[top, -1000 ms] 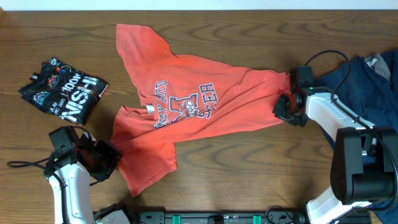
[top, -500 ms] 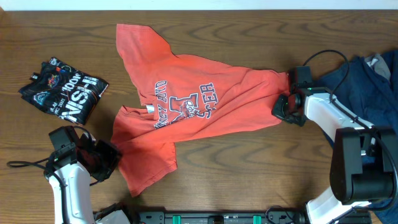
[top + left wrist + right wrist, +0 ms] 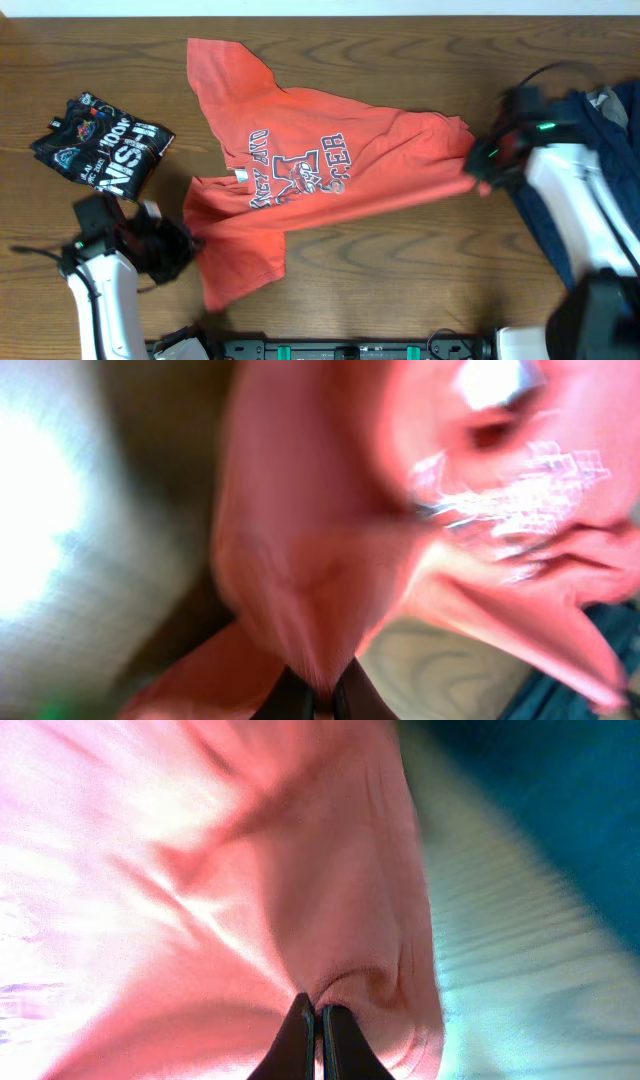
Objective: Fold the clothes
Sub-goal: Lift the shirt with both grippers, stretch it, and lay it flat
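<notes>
The orange-red T-shirt (image 3: 300,170) with white-and-navy lettering lies crumpled across the middle of the table. My left gripper (image 3: 180,245) is shut on its lower left edge; the left wrist view shows the cloth (image 3: 330,530) pinched between the fingers (image 3: 322,705). My right gripper (image 3: 478,165) is shut on the shirt's right end; the right wrist view shows the fabric (image 3: 250,870) pinched in the fingers (image 3: 320,1020). The black white-printed garment (image 3: 100,143) lies folded at the left. The navy garment (image 3: 585,140) lies at the right edge under my right arm.
The wooden table (image 3: 400,290) shows bare in front of the shirt. A white strip runs along the table's far edge (image 3: 400,8).
My right arm has swung up and right, blurred, pulling the shirt's right end a little rightward. My left gripper has shifted slightly up and right with the shirt's edge.
</notes>
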`<state>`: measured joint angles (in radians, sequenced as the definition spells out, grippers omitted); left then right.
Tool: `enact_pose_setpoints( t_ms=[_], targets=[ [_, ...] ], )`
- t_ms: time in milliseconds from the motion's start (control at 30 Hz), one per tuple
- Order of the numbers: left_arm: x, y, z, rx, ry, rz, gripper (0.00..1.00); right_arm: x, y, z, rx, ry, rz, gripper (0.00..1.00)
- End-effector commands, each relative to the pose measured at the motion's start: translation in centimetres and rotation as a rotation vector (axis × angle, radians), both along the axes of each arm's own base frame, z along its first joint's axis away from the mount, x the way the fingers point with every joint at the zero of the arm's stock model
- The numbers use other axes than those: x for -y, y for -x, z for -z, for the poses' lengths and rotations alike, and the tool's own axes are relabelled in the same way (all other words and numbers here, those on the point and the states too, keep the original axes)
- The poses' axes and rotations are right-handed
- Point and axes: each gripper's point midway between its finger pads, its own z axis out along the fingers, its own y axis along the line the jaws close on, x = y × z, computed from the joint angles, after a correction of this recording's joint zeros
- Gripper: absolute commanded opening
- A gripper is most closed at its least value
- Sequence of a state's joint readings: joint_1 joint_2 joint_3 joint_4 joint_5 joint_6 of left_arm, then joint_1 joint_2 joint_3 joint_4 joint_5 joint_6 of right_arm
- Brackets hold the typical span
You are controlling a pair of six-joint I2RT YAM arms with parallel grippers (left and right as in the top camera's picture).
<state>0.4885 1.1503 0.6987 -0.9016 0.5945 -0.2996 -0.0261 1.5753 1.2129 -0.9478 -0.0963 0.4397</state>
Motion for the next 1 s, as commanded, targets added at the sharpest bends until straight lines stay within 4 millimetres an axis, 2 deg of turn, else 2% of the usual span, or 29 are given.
enact_pose_setpoints(
  t_ms=[0,133,267,433,633,733,800,867,967],
  targets=[
    [0.0,-3.7,-6.1,0.193,-0.055,0.12,0.06,1.7,-1.2,-9.0,0.224,0.008,-0.054,0.01],
    [-0.1,-6.2,-12.6,0.34,-0.131,0.169,0.06,2.6,-0.2,-14.4,0.315,0.062,-0.113,0.01],
    [-0.3,-7.3,-19.3,0.469,-0.187,0.174,0.06,3.1,0.6,-18.3,0.384,0.091,-0.12,0.01],
    [-0.1,-7.3,-26.7,0.63,-0.255,0.183,0.06,4.1,1.1,-23.5,0.518,0.155,-0.108,0.01],
    [0.3,-6.4,-33.7,0.806,-0.349,0.182,0.06,5.2,2.9,-30.4,0.699,0.231,-0.057,0.01],
    [0.5,-6.0,-36.1,0.871,-0.383,0.183,0.06,6.0,3.7,-32.5,0.749,0.278,-0.024,0.01],
    [0.5,-6.0,-36.8,0.893,-0.395,0.181,0.06,6.2,3.7,-32.8,0.757,0.295,-0.021,0.01],
    [0.3,-6.4,-36.6,0.886,-0.394,0.179,0.06,6.3,3.1,-32.2,0.735,0.299,-0.042,0.01],
    [-0.3,-7.8,-35.4,0.843,-0.371,0.179,0.06,6.4,1.3,-30.0,0.662,0.277,-0.07,0.01]
  ],
)
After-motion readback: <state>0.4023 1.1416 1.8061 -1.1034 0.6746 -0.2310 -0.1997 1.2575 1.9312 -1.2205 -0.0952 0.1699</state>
